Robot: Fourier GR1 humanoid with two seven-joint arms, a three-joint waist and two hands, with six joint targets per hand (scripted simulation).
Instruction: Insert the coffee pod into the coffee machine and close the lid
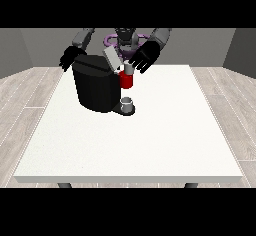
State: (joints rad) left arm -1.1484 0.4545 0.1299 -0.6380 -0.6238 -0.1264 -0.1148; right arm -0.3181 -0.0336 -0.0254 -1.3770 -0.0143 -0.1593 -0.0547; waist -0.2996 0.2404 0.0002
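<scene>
The coffee machine stands on the worktop, between the two hands. Its raised lid tilts just beside the fingers at the view's right; the cup sits below them.

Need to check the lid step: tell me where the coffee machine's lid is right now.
In the front view the lid stands tilted open above the black coffee machine, left of centre at the table's far edge, beside the robot hand at the view's right.

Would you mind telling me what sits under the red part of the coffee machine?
A small grey cup stands on the coffee machine's base, below the red part. The cup's inside is partly visible.
</scene>
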